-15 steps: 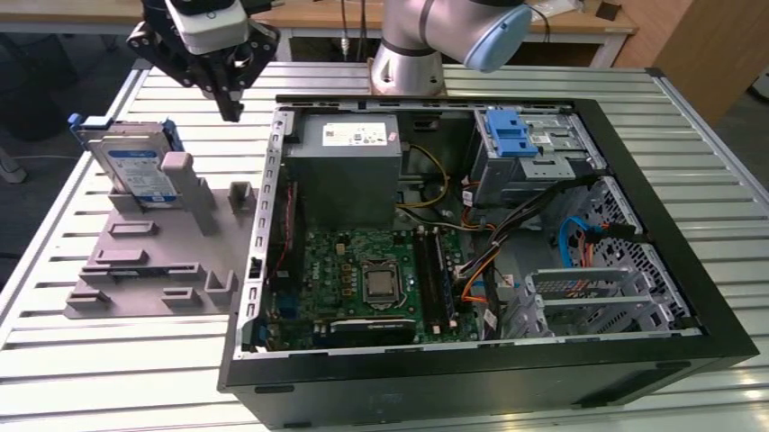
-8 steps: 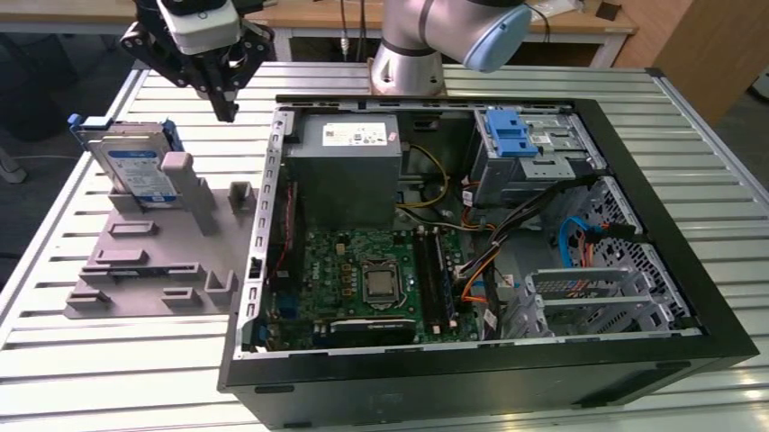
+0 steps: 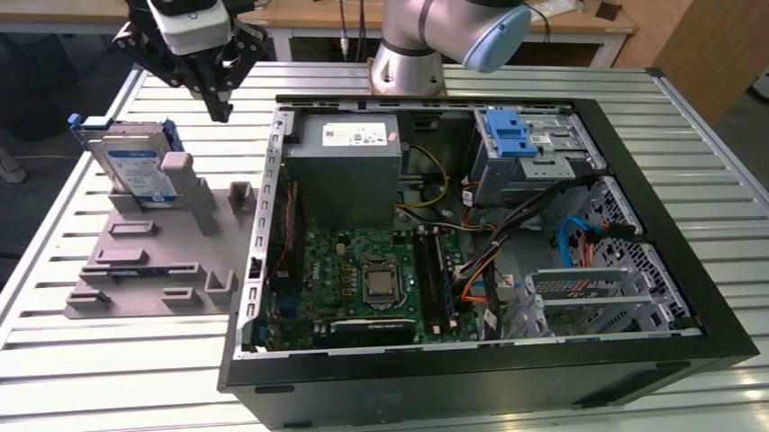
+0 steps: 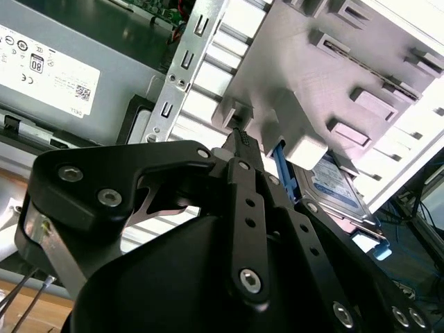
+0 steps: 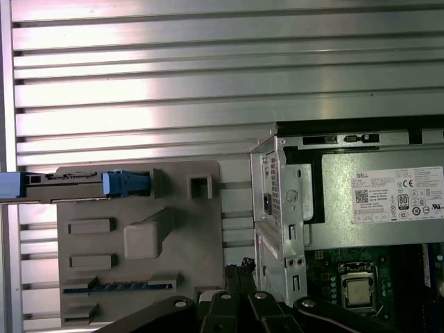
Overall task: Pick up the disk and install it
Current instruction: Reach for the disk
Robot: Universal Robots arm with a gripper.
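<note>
The disk (image 3: 130, 164) stands on edge at the exterior view's left, in the upper part of the frame, its white-and-blue label facing outward and its blue bracket (image 3: 79, 126) showing along the top and sides; it sits slotted into the far end of a grey plastic holder (image 3: 144, 270) with upright posts, one post leaning against its face. In the first wrist view the disk (image 5: 62, 179) appears edge-on as a thin strip with the blue bracket at its end, set across the holder (image 5: 201, 229), and in the second wrist view it (image 4: 333, 184) sits behind a block of the holder (image 4: 291, 41). The gripper (image 3: 220, 110) hangs just above and to the exterior view's right of the disk, near it but not touching, its tips pointing down; its fingers are pressed together with nothing between them, as both wrist views also show (image 4: 239, 137) (image 5: 239, 267). The holder lies flat on a slatted metal table (image 3: 121, 378). Beside it, in the middle of the exterior view, an open black computer case (image 3: 673, 342) lies on its side, with a grey power supply (image 3: 348, 175) at its upper left, a green motherboard (image 3: 360, 270) below that, and a drive cage with a blue latch (image 3: 517, 135) at its upper right
</note>
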